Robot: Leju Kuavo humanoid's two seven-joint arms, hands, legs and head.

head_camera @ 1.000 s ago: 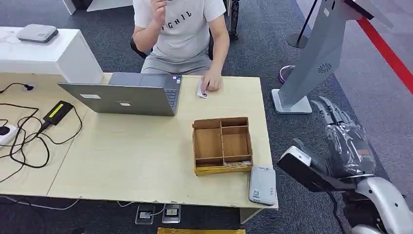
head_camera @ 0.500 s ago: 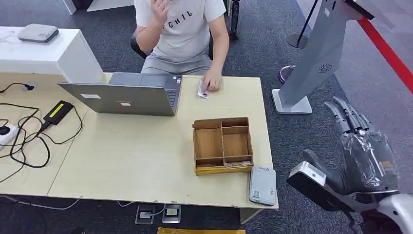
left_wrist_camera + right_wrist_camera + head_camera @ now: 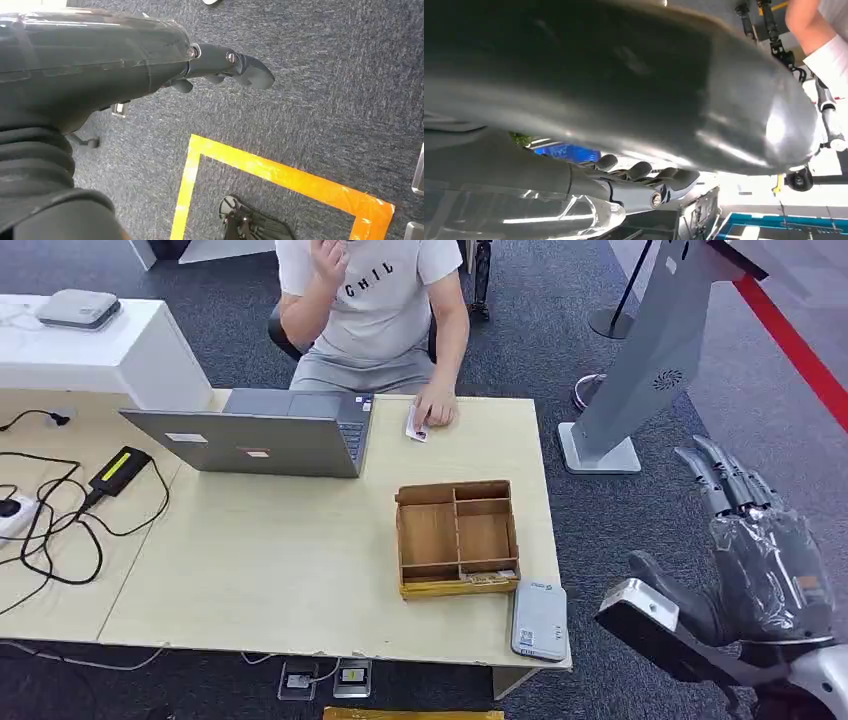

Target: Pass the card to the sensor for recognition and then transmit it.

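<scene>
We see our right hand (image 3: 755,540) off the table's (image 3: 300,560) right side, fingers straight, holding nothing. Our left hand (image 3: 220,65) hangs over carpet, fingers extended, holding nothing. The card (image 3: 416,426) lies half under a person's hand (image 3: 436,408).

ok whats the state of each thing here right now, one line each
card: flat on the desk at the far edge, under a person's hand
laptop: lid open
wooden tray: upright on the desk, compartments mostly empty
sensor: flat at the near corner of the desk
right hand: raised beside the desk, fingers extended, holding nothing
left hand: hanging over carpet, holding nothing
</scene>
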